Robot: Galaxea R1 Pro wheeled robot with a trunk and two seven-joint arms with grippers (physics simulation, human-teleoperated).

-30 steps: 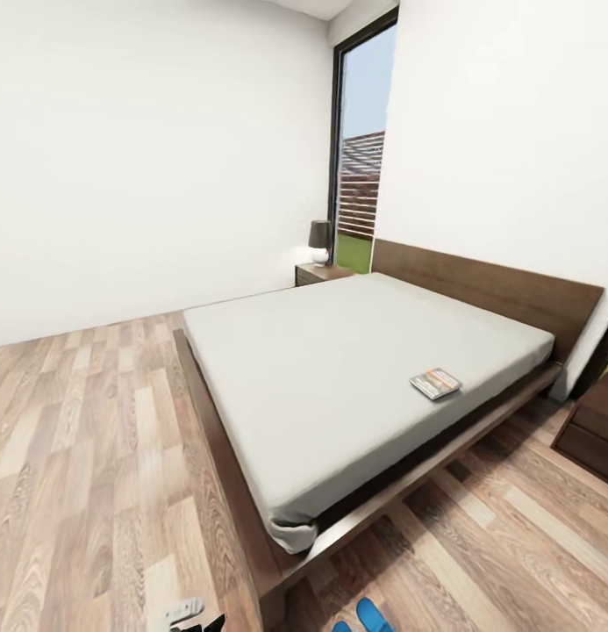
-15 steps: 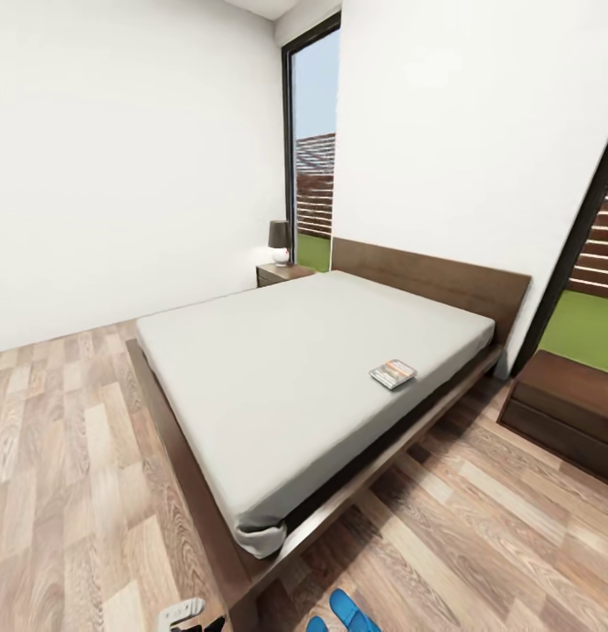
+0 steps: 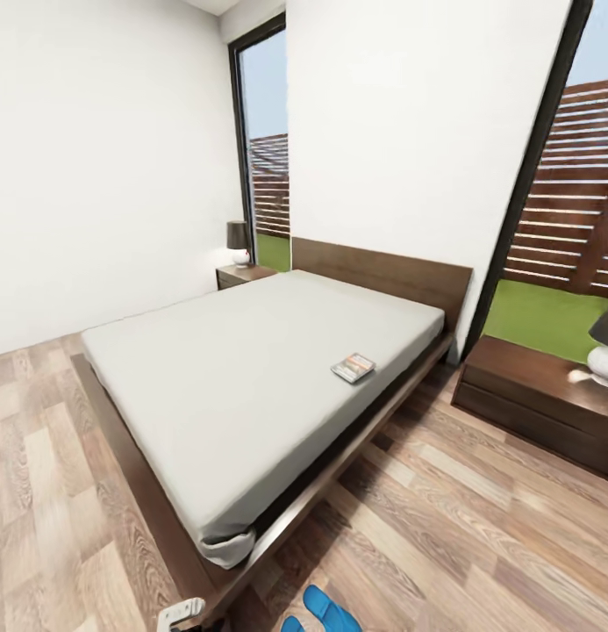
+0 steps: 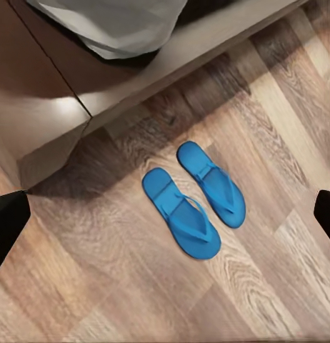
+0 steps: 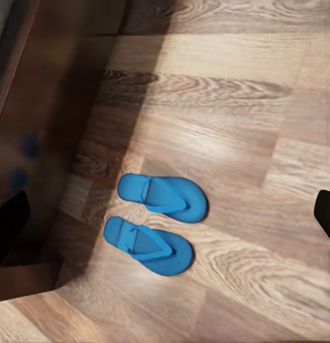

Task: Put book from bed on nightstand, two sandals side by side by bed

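The book (image 3: 354, 367) lies flat on the grey mattress of the bed (image 3: 251, 369), near the side that faces the closer nightstand (image 3: 527, 395). A second nightstand (image 3: 242, 275) stands past the bed's far side. The two blue sandals (image 3: 330, 608) lie side by side on the floor at the bed's foot corner. In the left wrist view the sandals (image 4: 181, 213) are below my open left gripper (image 4: 167, 218), well apart from its fingertips (image 4: 8, 223). The right wrist view holds the same pair (image 5: 163, 195) beneath my open right gripper (image 5: 167, 218). Both grippers are empty.
A lamp (image 3: 606, 351) stands on the closer nightstand, another lamp (image 3: 239, 241) on the far one. Tall windows (image 3: 264, 167) flank the headboard (image 3: 382, 272). Wood-plank floor (image 3: 479, 527) runs between the bed and the closer nightstand. The bed frame's corner (image 4: 51, 136) is close to the sandals.
The head view has swung to the right, bringing the closer nightstand and its lamp into the picture. The book and sandals have not moved.
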